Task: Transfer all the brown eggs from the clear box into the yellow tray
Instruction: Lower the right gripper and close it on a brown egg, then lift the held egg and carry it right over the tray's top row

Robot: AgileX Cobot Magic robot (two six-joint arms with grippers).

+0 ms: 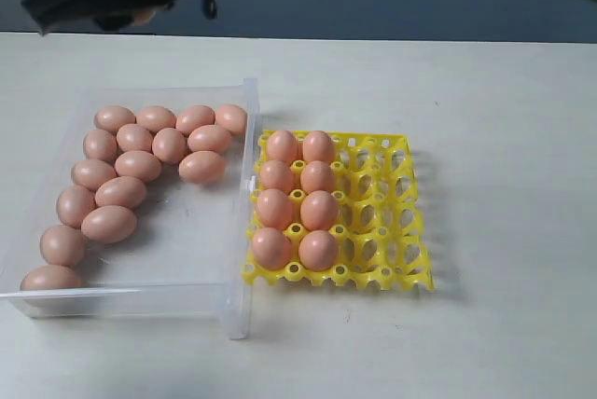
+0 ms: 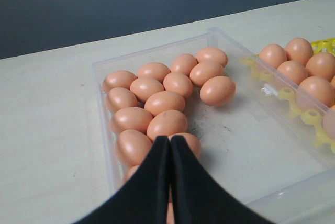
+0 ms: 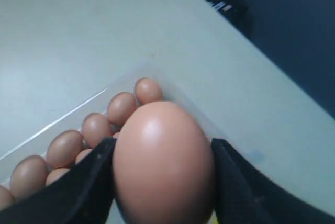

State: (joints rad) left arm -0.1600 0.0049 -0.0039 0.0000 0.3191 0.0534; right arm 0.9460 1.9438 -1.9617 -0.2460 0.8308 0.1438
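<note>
The right gripper (image 3: 161, 150) was clamped on an egg (image 3: 157, 130), high over the box (image 1: 187, 245) at left, where more eggs (image 1: 138, 166) lay. The left gripper (image 2: 170, 141) was pinched together. The smooth shell could slip from the pinch and smash short of the tray (image 1: 392, 231), just right.

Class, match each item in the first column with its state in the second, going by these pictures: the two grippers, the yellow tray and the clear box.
Column one
1 left gripper
2 right gripper
3 yellow tray
4 clear box

Column two
A loose brown eggs lying on its floor
B jaws shut, nothing between them
C closed on one brown egg
D eight eggs seated in cups

Pairs: 1-B, 2-C, 3-D, 4-A
</note>
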